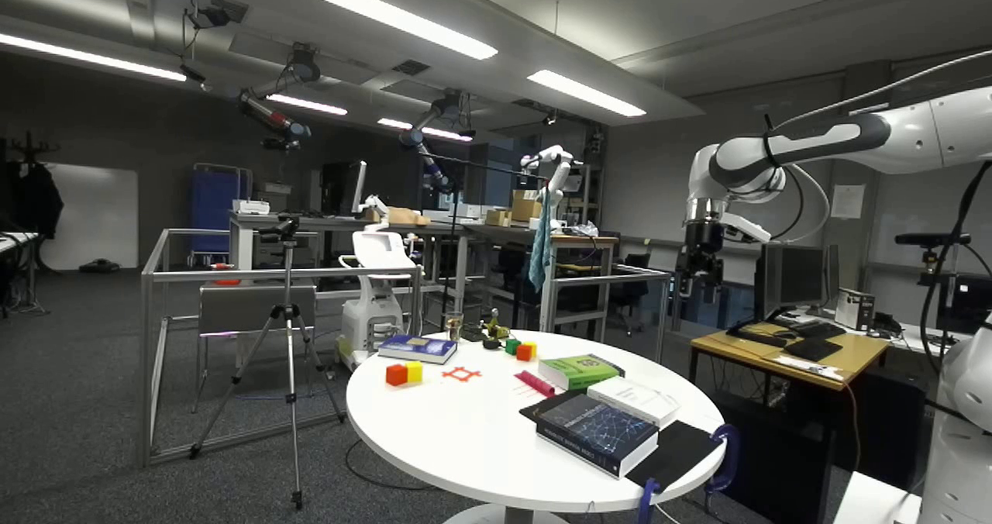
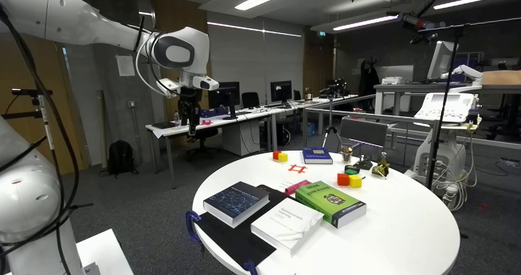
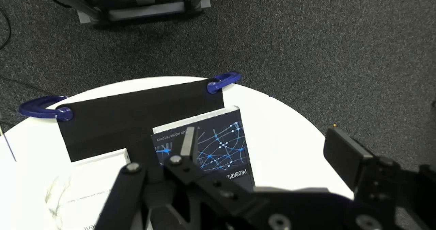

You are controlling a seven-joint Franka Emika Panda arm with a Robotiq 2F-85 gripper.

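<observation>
My hand [image 3: 262,140] hangs empty and spread wide, well above the surface [image 2: 399,234]. Nearest below it, a dark book [image 3: 223,145] lies partly on a black mat [image 3: 136,111], with a white book [image 2: 287,222] just beside it and a green book [image 2: 323,197] near that.

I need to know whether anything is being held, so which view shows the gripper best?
The wrist view: it shows the gripper close up, its fingers spread wide with nothing held between them. Both exterior views show it smaller and dark, pointing down in mid-air, its gap harder to judge.
</observation>
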